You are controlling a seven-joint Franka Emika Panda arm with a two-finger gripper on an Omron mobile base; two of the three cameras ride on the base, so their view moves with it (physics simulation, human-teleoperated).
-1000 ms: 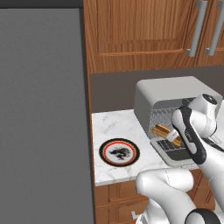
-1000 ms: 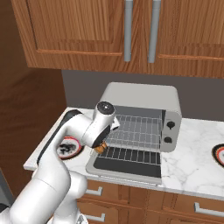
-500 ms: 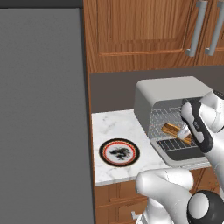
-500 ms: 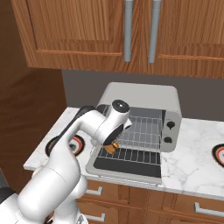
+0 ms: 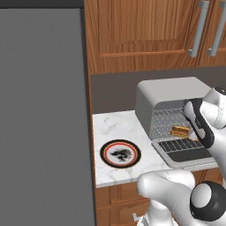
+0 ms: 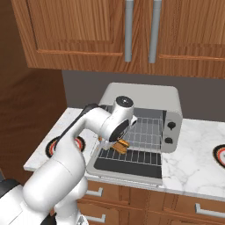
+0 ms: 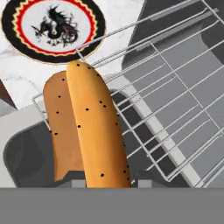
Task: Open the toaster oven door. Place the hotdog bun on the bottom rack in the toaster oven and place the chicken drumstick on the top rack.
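The light-grey toaster oven (image 6: 145,103) stands on the counter with its door (image 6: 127,165) folded down flat in front. My gripper (image 7: 107,179) is shut on the tan hotdog bun (image 7: 87,127), whose length points away from the hand. The bun (image 6: 121,146) hangs at the oven's mouth, at the left end, just over the front of the lower wire rack (image 7: 175,109). I cannot tell whether it touches the wires. From the left, the bun (image 5: 180,131) juts out of the white hand toward the racks (image 5: 165,123). The chicken drumstick is out of view.
A round plate (image 5: 120,153) with a red and black rim lies on the marble counter left of the oven. Another plate (image 6: 219,154) sits at the counter's right end. Wooden cabinets hang above. A tall dark grey fridge (image 5: 42,114) stands at the left.
My arm has carried the bun a little to the right along the oven's mouth, over the lower rack. The grip has stayed shut.
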